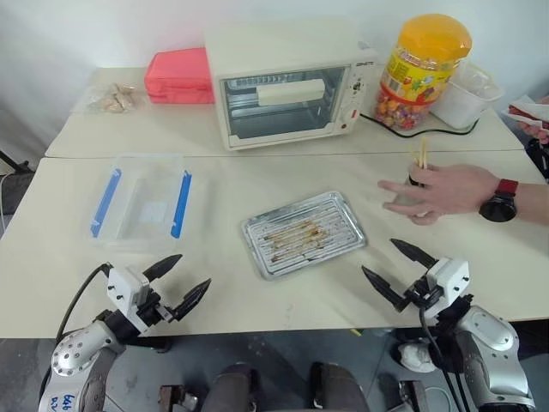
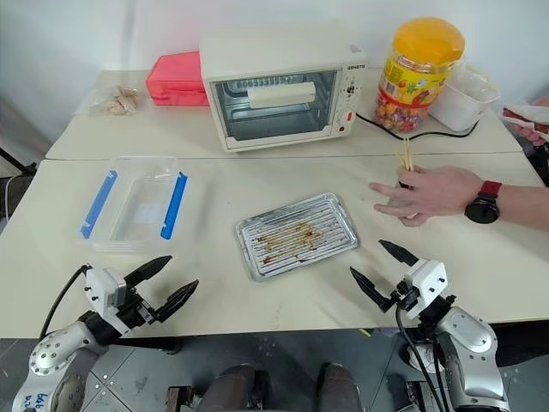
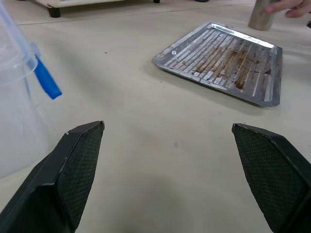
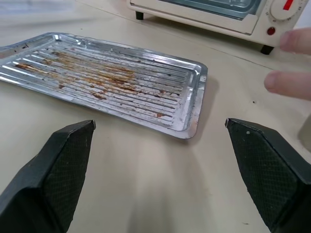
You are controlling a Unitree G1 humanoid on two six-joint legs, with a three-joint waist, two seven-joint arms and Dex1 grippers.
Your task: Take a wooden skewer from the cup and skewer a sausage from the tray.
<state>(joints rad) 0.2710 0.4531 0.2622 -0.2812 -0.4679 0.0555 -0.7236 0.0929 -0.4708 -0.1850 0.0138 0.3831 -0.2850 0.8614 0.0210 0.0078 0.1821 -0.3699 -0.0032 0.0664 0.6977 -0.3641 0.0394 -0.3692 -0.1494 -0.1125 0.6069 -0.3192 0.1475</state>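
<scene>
Left eye view: person's hand hides cup; skewers protrude above.

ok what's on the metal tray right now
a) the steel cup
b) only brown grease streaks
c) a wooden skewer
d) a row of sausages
b: the tray holds no food, just brown grease streaks on its ribbed bottom; the cup with the skewers stands apart from it, under a person's hand.
</scene>
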